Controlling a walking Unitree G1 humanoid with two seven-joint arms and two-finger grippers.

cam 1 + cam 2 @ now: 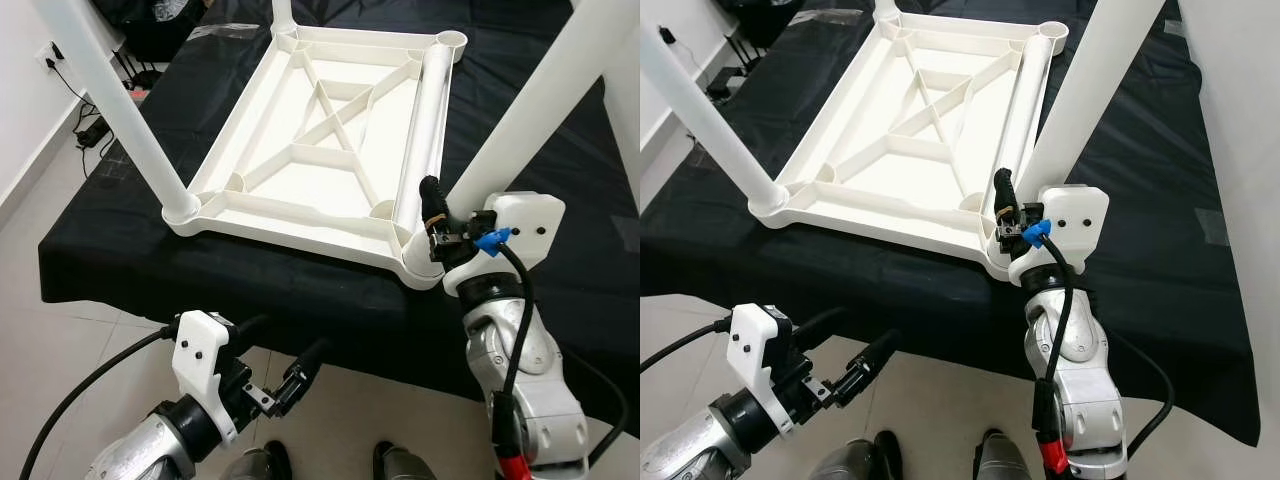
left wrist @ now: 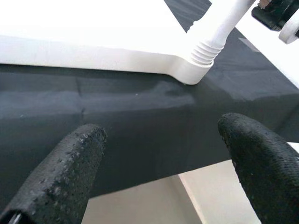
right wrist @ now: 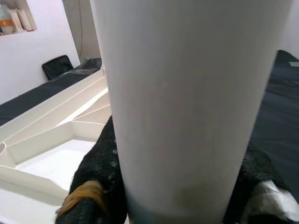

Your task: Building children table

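Your right hand (image 1: pixel 455 225) is pinching the leg (image 1: pixel 540 95) standing in the near right corner of the upturned table top (image 1: pixel 320 140), which lies on the black-draped worktop (image 1: pixel 120 250). Your left hand (image 1: pixel 285 365) hovers in front of the worktop's near edge, fingers (image 2: pixel 65 172) spread around nothing.

White plastic tabletop (image 1: pixel 320 140) lies upside down on a black-covered table (image 1: pixel 140 255), ribbed underside up. Legs stand in its near-left (image 1: pixel 115 105) and near-right (image 1: pixel 535 105) corner sockets. The right gripper (image 1: pixel 445 215) clasps the near-right leg at its base. The left gripper (image 1: pixel 290 360) hovers in front of the table edge, fingers apart.
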